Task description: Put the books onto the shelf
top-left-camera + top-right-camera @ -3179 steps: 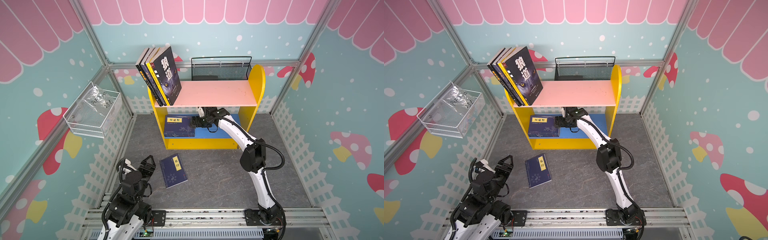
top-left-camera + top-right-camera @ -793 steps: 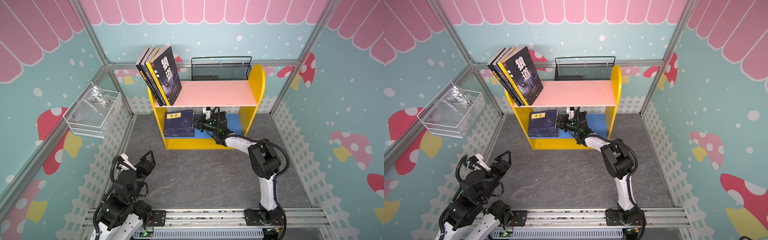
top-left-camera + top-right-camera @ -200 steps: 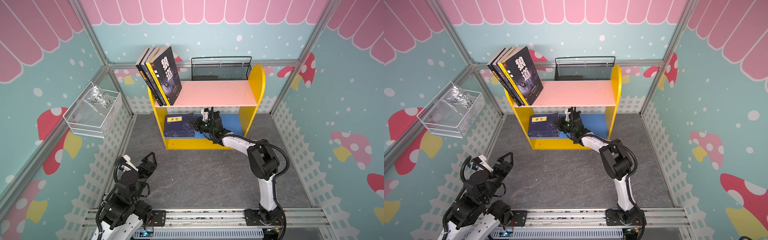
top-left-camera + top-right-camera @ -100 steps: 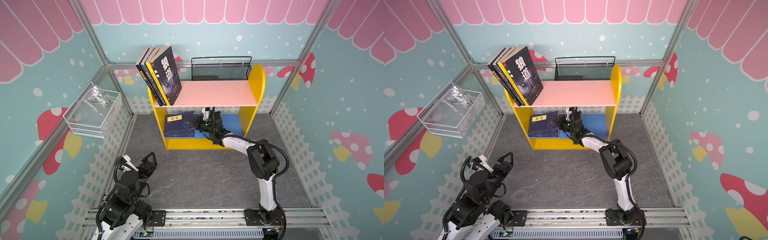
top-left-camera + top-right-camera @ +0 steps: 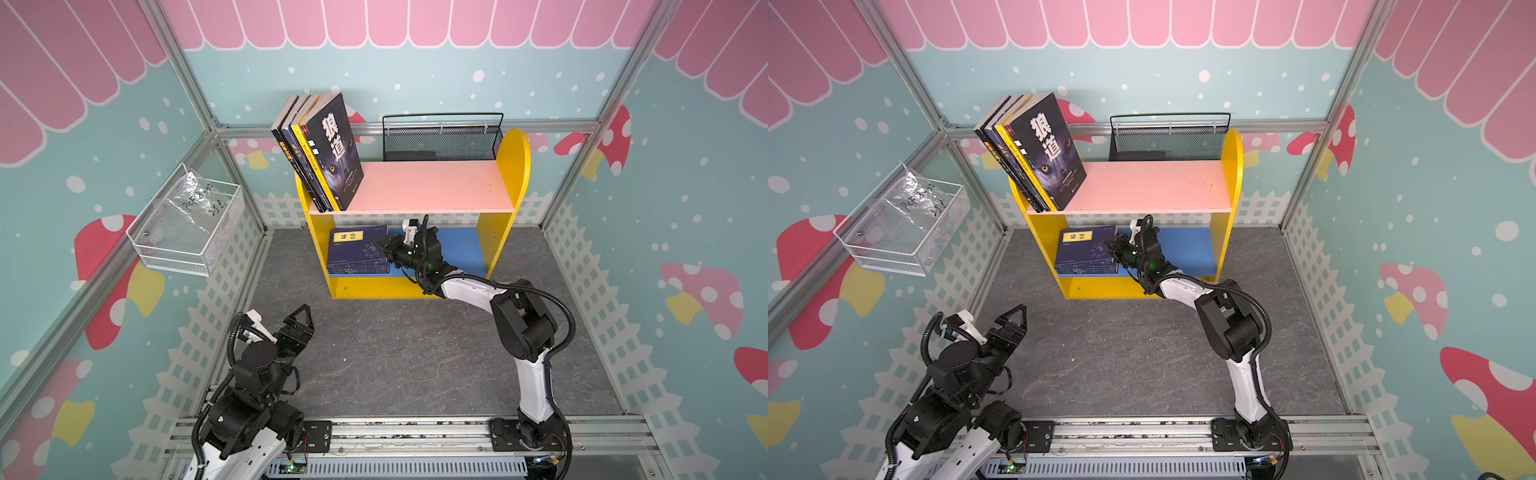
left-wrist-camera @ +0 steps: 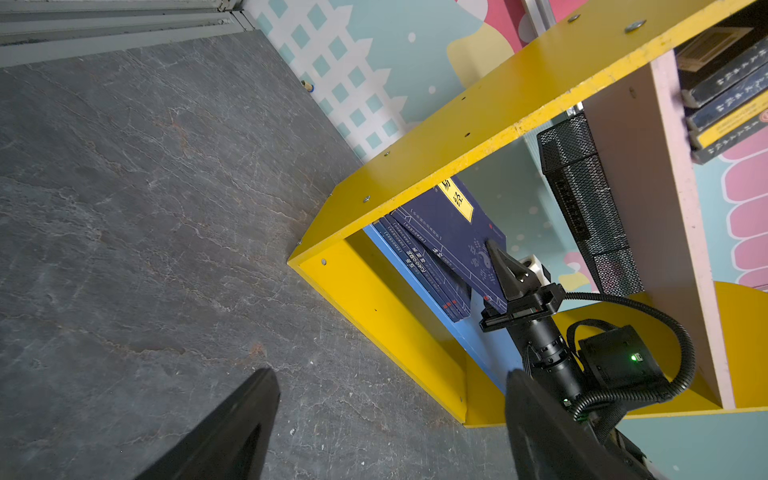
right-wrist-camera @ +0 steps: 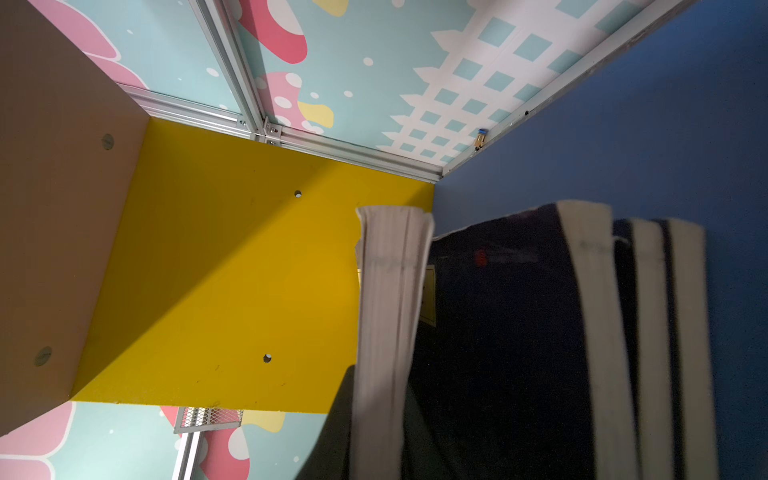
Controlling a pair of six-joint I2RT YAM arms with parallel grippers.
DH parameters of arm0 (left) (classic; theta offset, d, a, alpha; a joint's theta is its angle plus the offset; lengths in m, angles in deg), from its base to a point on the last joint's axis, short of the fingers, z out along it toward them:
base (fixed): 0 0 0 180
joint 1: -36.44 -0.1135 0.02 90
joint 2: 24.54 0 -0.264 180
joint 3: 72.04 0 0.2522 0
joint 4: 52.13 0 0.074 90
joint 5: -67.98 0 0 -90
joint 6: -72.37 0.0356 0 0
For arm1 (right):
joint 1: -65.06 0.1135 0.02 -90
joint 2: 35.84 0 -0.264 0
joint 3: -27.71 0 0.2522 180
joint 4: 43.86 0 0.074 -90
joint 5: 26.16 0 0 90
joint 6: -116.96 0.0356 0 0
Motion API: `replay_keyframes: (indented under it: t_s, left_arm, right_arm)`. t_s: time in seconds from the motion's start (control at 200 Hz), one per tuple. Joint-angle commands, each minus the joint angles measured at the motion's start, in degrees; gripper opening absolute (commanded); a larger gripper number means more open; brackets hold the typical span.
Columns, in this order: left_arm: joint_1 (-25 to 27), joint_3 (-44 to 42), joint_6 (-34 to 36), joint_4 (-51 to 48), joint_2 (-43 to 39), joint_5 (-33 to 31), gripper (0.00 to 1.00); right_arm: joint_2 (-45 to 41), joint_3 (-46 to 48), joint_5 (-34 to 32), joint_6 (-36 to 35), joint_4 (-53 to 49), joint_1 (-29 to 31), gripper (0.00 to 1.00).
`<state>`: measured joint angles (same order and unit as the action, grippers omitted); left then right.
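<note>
Right claw (image 5: 380,244) sits inside the lower bay of the small wooden shelf with yellow round-topped sides (image 5: 515,166), pinched tight on one end of a navy paperback with a yellow label (image 5: 353,243). That book stretches leftward away from the claw, its long axis along the blue lower board (image 5: 461,249). Its held end is tipped up off three more navy paperbacks (image 5: 357,266), by my count, stacked flat. Four books (image 5: 332,153) lean upright on the pink upper board (image 5: 428,187). Left claw (image 5: 298,326) hangs wide apart and empty over the grey tabletop (image 5: 395,353), much farther off.
</note>
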<state>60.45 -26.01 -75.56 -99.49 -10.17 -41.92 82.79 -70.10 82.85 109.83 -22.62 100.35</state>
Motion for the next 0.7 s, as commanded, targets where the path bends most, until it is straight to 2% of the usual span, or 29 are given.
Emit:
replay_keyframes:
  t_s: [0.0,0.4,0.62,0.69]
  left_arm:
    - [-0.20,-0.61,-0.60,-0.17,-0.05,0.04,0.87]
    - [-0.28,-1.04,-0.86,0.38,0.04,0.32,0.87]
    - [-0.25,-1.49,-1.03,0.79,0.13,0.65,0.87]
    - [-0.25,-1.34,-0.95,0.82,0.11,0.65,0.87]
  right_arm:
    - [-0.83,1.03,-0.28,0.42,2.51,0.89,0.16]
    - [0.11,-2.70,0.58,-4.33,-5.19,1.11,0.18]
    - [0.66,-3.58,0.26,-4.84,-5.43,1.60,0.18]
    - [0.49,-3.92,-0.25,-5.76,-6.91,1.76,0.21]
